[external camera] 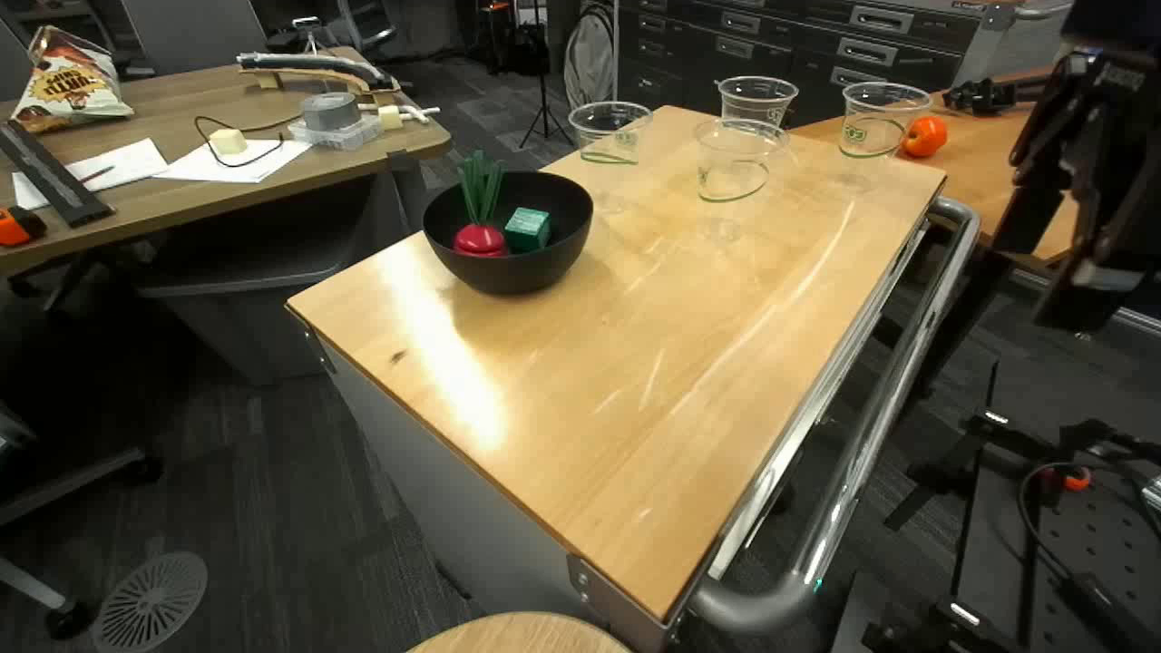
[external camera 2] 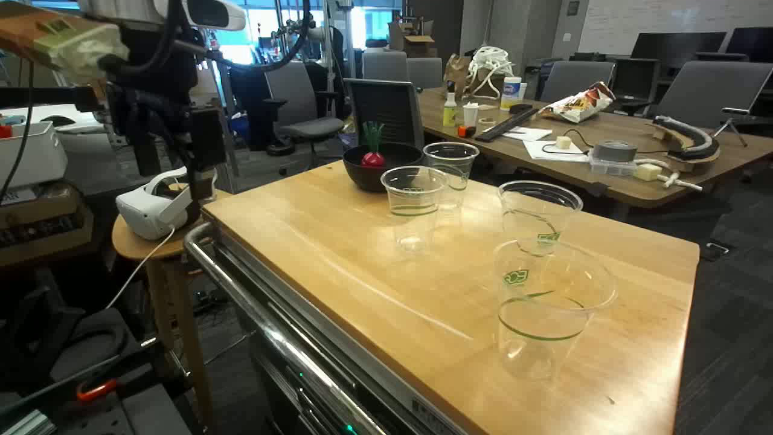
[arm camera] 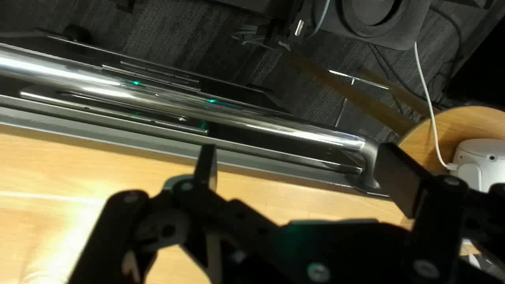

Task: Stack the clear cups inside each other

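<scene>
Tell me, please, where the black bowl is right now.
In an exterior view, the black bowl sits near the left edge of the wooden tabletop; its nearest neighbour, a clear cup, stands beyond it to the right.

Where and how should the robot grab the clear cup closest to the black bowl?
Probably by the rim, from above: the clear cup stands upright, mouth up and widest at the top, so the open gripper could straddle its wall. The nearby black bowl may hinder approach from that side.
</scene>
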You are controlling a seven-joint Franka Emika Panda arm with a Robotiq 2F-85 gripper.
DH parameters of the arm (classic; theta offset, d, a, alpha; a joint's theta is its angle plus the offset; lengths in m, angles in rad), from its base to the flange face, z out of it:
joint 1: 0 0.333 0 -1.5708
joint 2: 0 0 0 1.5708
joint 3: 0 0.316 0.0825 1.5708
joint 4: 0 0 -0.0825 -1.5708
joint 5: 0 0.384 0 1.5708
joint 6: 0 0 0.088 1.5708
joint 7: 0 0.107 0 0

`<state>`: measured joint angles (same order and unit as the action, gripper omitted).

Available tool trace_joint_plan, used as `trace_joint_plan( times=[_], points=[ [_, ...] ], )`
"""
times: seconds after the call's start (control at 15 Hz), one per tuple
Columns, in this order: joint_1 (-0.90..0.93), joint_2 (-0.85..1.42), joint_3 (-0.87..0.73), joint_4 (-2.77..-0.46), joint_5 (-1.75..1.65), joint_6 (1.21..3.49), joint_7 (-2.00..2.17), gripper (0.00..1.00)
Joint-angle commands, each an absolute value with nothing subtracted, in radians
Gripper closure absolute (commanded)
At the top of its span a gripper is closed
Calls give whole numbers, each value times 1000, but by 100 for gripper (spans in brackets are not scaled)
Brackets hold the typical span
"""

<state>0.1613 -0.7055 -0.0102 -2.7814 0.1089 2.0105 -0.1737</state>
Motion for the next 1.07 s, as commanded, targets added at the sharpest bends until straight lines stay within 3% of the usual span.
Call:
trace_joint_plan(
  times=[0.0, 0.87, 1.0],
  points=[
    [155, -705, -4, -2779, 113, 2008, -177, 0],
    [155, -705, -4, -2778, 113, 2008, -177, 0],
    [170, -653, 98, -2741, 75, 2058, -86, 0]
  ],
)
